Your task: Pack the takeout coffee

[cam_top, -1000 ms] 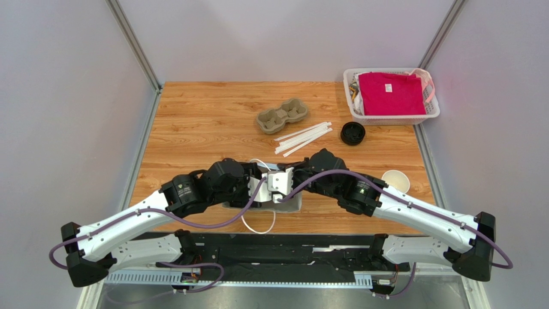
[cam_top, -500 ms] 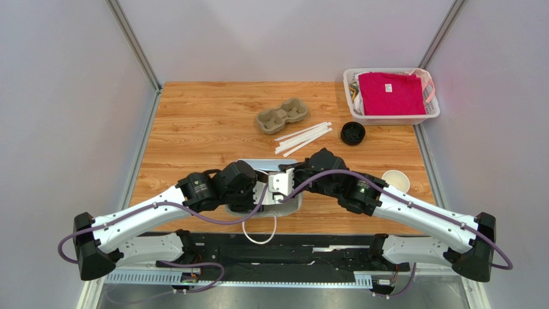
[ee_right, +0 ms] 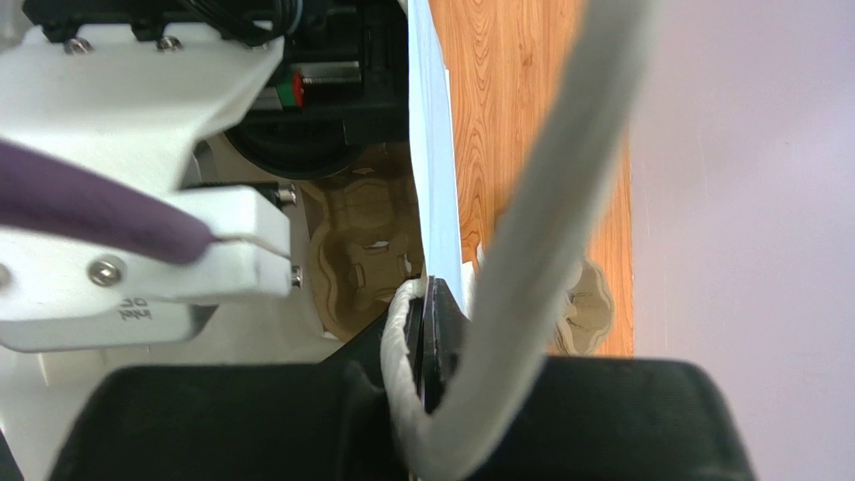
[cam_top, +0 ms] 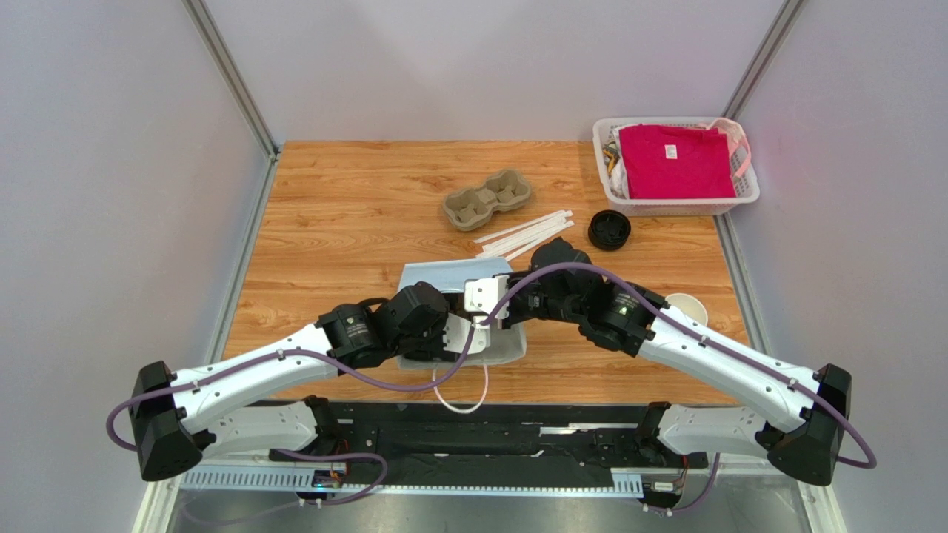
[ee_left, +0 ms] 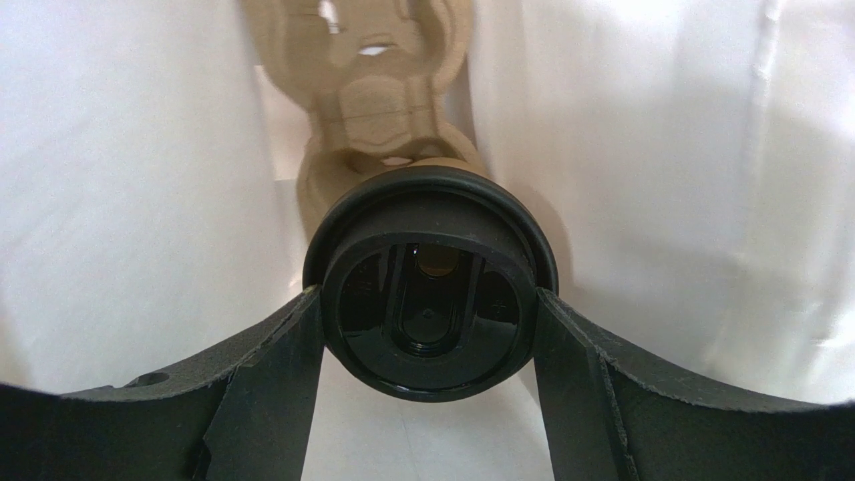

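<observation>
1. The left gripper [ee_left: 429, 306] is clamped on the takeout coffee [ee_left: 430, 251], with one finger pressed against each side of its black lid.
2. The cup is inside the white paper bag [ee_left: 130, 200], at the near well of a pulp cup carrier [ee_left: 366, 100] that lies deeper in the bag. The lid hides the cup's base, so I cannot tell whether it is fully seated in the well.
3. The right gripper [ee_right: 426, 346] is pinched tight on the bag's rope handle [ee_right: 522, 230]. It appears to be holding the mouth open above the counter [cam_top: 334, 211].
4. The step in hand, as I judge it, is setting the coffee into the carrier inside the bag.
5. The next move calls for settling the cup straight down until it seats. The left fingers should then spread and lift out vertically without snagging the lid or the bag walls, while the right gripper holds the mouth wide.
</observation>
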